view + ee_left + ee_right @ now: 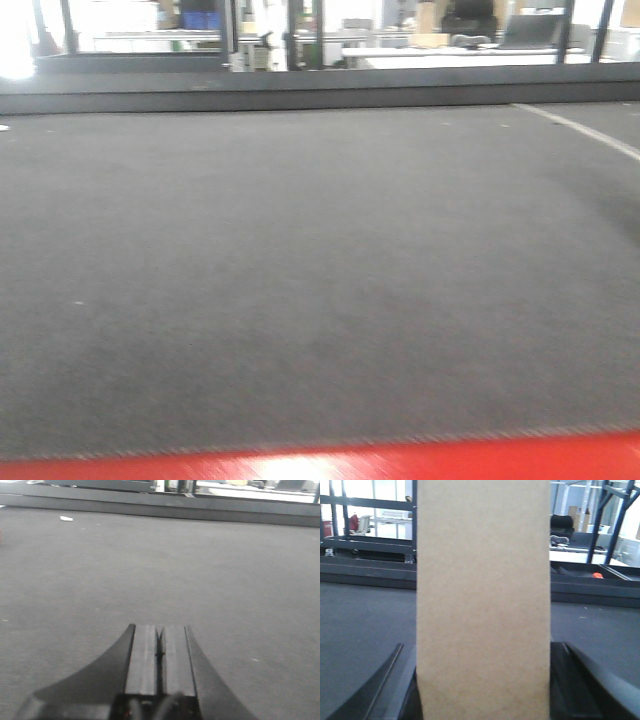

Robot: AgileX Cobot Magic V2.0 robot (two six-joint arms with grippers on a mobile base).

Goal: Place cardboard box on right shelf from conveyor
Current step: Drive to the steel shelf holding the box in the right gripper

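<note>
The plain tan cardboard box (pixel 483 600) fills the middle of the right wrist view, standing upright between the two dark fingers (pixel 570 680) of my right gripper (pixel 483 645), which is shut on its sides. Its top runs out of the frame. Behind it lies the dark grey conveyor (pixel 365 615) belt. My left gripper (pixel 160 630) is shut with nothing in it, its pads pressed together low over the conveyor (pixel 150 570). In the front view the conveyor (pixel 300 280) lies bare and neither gripper shows. The right shelf is out of view.
The conveyor's red frame (pixel 400 462) runs along the near edge. A dark raised rail (pixel 320 92) borders the far side. A small white scrap (pixel 66 518) lies on the belt far left. A blue steel frame (pixel 612 510) and desks stand beyond.
</note>
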